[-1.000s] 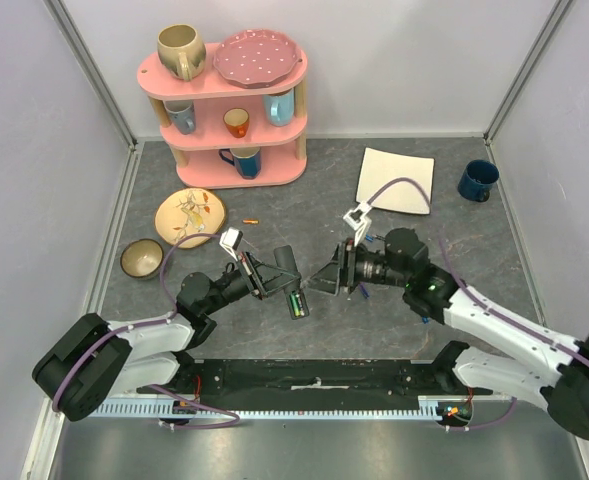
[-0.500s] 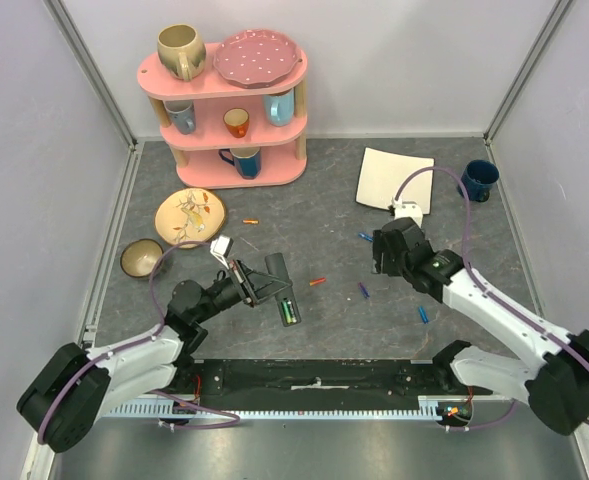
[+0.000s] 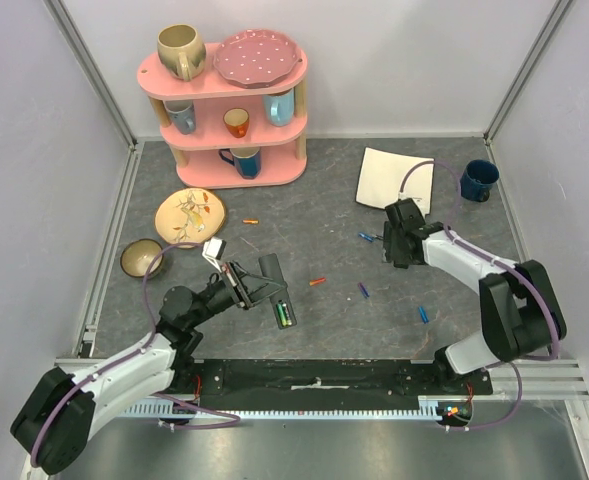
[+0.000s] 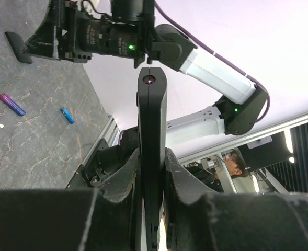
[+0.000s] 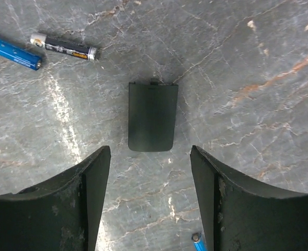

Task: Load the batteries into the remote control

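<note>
The left gripper (image 3: 264, 283), nearest at 7 o'clock, is clenched on the remote (image 3: 285, 311), which it holds in the air. Loose batteries (image 3: 317, 282) lie scattered at the remote's 3 o'clock. Farther off at 2 o'clock, the right gripper (image 5: 149, 151) hangs released, jaws wide over a flat black cover (image 5: 152, 112), with two more batteries at the cover's 10 o'clock.

The top camera sits high behind the arm bases and looks down on the whole table (image 3: 314, 200), with the shelf (image 3: 224, 100) at the far side. The left wrist camera is rolled on its side and looks from close up along the remote (image 4: 152, 130) toward the right arm (image 4: 211, 68). The purple battery (image 4: 12, 104) it catches on the tabletop also shows from above. The right wrist camera points straight down, very near the tabletop, over a black lid (image 5: 152, 116).
</note>
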{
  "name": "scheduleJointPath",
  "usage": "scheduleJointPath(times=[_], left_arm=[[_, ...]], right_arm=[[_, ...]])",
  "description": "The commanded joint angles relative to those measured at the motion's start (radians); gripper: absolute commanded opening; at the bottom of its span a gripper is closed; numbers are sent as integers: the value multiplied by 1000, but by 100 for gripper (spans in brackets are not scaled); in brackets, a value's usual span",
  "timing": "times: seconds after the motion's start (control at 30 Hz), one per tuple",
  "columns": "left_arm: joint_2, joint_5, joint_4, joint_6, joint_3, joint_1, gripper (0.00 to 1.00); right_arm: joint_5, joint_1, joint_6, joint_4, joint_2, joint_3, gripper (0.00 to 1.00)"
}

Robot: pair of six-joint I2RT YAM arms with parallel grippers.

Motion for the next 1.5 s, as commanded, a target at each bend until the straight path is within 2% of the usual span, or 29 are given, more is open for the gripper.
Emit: scheduleJointPath(times=[0.0, 0.2, 0.73, 1.47], left_arm=[[-57, 13, -36, 50, -52, 3, 2], [-85, 8, -73, 61, -52, 3, 2], [-18, 8, -3, 65, -60, 3, 2], [18, 11, 17, 61, -55, 3, 2]], right_arm=[[-33, -21, -24, 67, 47, 36, 70], [-41, -46, -19, 112, 96, 25, 70], [-151, -96, -22, 196, 116, -39, 64], [-145, -107, -5, 158, 133, -97, 57]])
